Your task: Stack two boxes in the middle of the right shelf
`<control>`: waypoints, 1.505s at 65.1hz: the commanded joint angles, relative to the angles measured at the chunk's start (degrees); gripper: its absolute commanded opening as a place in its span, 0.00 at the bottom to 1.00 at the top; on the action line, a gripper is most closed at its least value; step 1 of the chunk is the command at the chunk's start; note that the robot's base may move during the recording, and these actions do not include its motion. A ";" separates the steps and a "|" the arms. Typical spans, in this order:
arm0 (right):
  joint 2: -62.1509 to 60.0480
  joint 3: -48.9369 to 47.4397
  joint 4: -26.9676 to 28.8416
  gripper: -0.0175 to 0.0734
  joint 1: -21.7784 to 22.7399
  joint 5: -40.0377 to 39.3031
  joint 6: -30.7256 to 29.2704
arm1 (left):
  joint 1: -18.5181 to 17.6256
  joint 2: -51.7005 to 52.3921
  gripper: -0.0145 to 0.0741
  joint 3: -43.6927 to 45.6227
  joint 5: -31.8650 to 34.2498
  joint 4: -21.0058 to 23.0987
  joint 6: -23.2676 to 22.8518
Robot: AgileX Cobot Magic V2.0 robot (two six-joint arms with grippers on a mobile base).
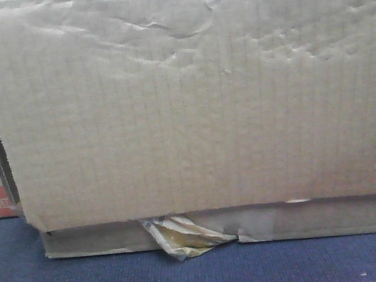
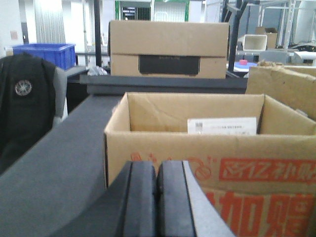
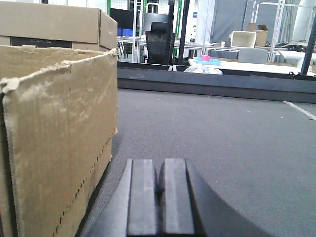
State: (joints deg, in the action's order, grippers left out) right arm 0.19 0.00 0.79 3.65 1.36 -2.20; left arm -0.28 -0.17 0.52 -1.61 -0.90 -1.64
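**Awaiting First Lift: Both End Effectors Empty**

1. The left end effector (image 2: 157, 197) is clenched, its pads pressed together with nothing between them. It sits low over the desk (image 2: 59, 168), facing an open-topped printed box (image 2: 232, 168). Whether it touches that box cannot be told.

2. The right end effector (image 3: 160, 197) is likewise clenched and empty. The tan box (image 3: 54, 138) stands just beside it, on its left.

3. The tan box fills the front view and rests on the desk. Its face is creased, and a tape scrap (image 1: 184, 238) hangs loose at the bottom edge. From the right wrist, its upper rim looks torn and soft. A closed box (image 2: 168, 47) stands further back.

4. The shelf cannot be made out with certainty in any view. No box is lifted or stacked, so the task is judged to be at its start.

Recommendation: the tan box looks too wide for one end effector.
- It is probably best lifted by both arms pressing on opposite side walls, low down where the board should be stiffer and clear of the torn rim.
- Even pressure and a level lift should stop the box from racking.
- Contact should stay off the tape scrap.
- The shelf's middle level should be located before carrying.
- The first box should go down square and well back, so the second has a flat seat.
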 commanded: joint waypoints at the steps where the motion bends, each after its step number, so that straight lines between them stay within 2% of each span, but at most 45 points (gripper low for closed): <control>1: -0.19 0.00 0.10 0.02 -0.18 -0.98 -0.05 | 0.12 0.17 0.04 3.32 -4.13 4.79 0.01; 9: -0.19 0.00 0.10 0.02 -0.18 -0.98 -0.05 | 0.12 -1.32 0.04 11.71 -12.48 5.43 0.01; 17: -0.19 0.00 0.10 0.02 -0.18 -0.98 -0.05 | 0.12 -7.14 0.04 21.31 -18.51 2.60 0.01; 34: -0.19 0.00 0.10 0.02 -0.18 -0.98 -0.05 | 0.12 -29.57 0.04 41.61 -36.34 -2.00 0.11; 39: -0.19 0.00 0.10 0.02 -0.18 -0.98 -0.05 | 0.12 -35.93 0.04 45.16 -36.86 -2.15 0.11; 54: -0.19 0.00 0.10 0.02 -0.18 -0.98 -0.05 | 0.12 -48.45 0.04 49.54 -32.74 -1.76 -0.02; 60: -0.19 0.00 0.10 0.02 -0.18 -0.98 -0.05 | 0.12 -54.07 0.04 53.50 -36.29 0.27 -0.02; 66: -0.19 0.00 0.10 0.02 -0.18 -0.98 -0.05 | 0.12 -60.36 0.04 59.51 -42.33 0.12 0.28; 72: -0.19 0.00 0.10 0.02 -0.18 -0.98 -0.05 | 1.72 -65.34 0.04 64.46 -43.82 -0.42 2.68; 78: -0.19 0.00 0.10 0.02 -0.18 -0.98 -0.05 | 5.42 -68.95 0.04 68.29 -46.15 1.98 7.24; 90: -0.19 0.00 0.10 0.02 -0.18 -0.98 -0.05 | 15.01 -74.60 0.04 74.94 -56.12 13.23 21.20; 98: -0.19 0.00 0.10 0.02 -0.18 -0.98 -0.05 | 17.52 -77.20 0.04 75.60 -56.30 14.35 22.39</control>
State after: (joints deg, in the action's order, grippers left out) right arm 0.19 0.00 0.79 3.65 1.36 -2.20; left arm 15.86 -75.85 75.22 -57.14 11.14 18.52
